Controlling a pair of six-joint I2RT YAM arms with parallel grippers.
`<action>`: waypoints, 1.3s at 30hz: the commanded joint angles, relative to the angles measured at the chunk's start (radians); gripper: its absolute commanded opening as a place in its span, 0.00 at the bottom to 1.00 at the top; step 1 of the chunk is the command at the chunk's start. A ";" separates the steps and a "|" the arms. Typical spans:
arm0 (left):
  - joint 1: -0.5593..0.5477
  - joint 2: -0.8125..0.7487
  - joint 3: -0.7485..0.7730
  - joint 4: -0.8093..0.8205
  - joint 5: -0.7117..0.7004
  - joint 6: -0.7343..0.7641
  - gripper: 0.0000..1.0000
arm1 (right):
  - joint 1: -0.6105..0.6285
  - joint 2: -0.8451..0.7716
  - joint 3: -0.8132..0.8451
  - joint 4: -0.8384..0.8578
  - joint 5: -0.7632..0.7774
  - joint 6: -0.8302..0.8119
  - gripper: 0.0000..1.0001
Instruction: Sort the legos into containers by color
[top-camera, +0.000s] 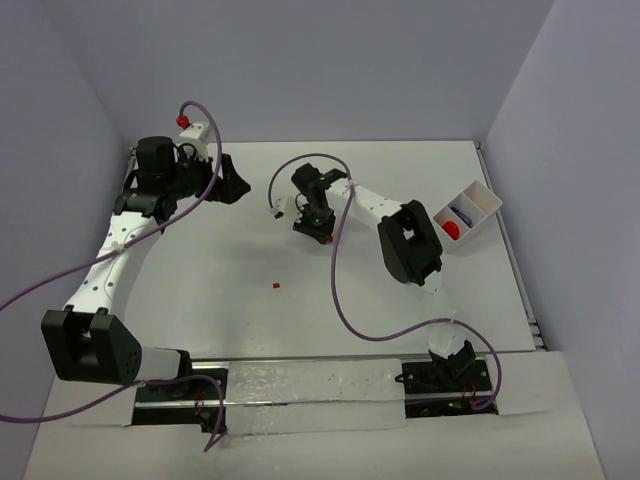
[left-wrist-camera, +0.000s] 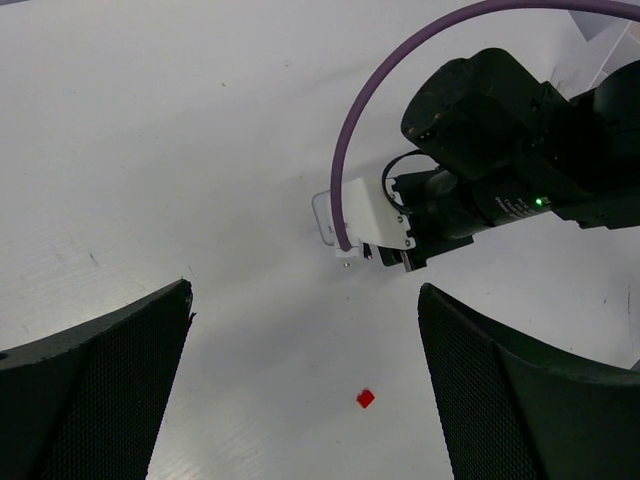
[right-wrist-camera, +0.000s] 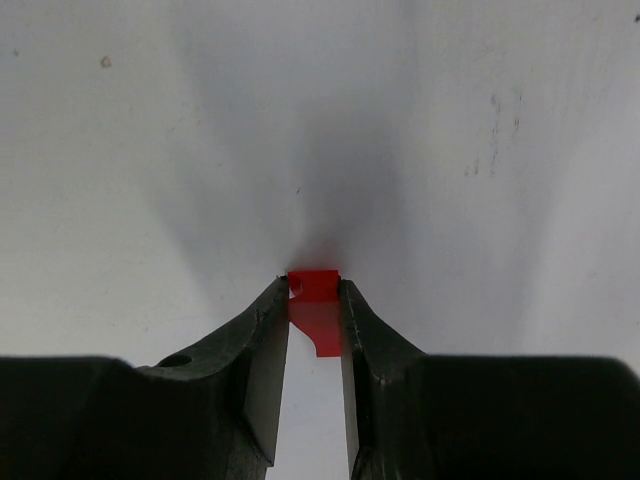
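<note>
A tiny red lego (right-wrist-camera: 315, 286) sits on the white table, pinched between the tips of my right gripper (right-wrist-camera: 314, 288); both fingers touch its sides. From above, that gripper (top-camera: 318, 234) points down near the table's middle. A second red lego (top-camera: 276, 286) lies loose nearer the front, and it also shows in the left wrist view as a red lego (left-wrist-camera: 365, 398). My left gripper (left-wrist-camera: 305, 292) hangs open, empty, at the back left (top-camera: 235, 183). The white containers (top-camera: 478, 203) stand at the right edge, holding a red piece (top-camera: 452, 230) and a purple piece (top-camera: 462, 212).
The right arm's black wrist (left-wrist-camera: 500, 150) and its purple cable (left-wrist-camera: 380, 90) fill the upper right of the left wrist view. Purple cables loop over the table (top-camera: 345, 300). Both arm bases stand on the rail (top-camera: 300, 385) at the near edge.
</note>
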 joint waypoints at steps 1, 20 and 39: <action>0.005 -0.011 0.059 0.006 0.030 0.001 0.99 | -0.011 -0.148 -0.031 -0.004 -0.001 0.022 0.25; 0.002 -0.011 0.058 0.024 0.016 -0.001 0.99 | -0.509 -0.506 -0.199 -0.135 0.061 0.062 0.24; 0.000 -0.006 0.064 0.012 0.009 -0.001 0.99 | -0.667 -0.490 -0.334 -0.008 0.186 0.058 0.24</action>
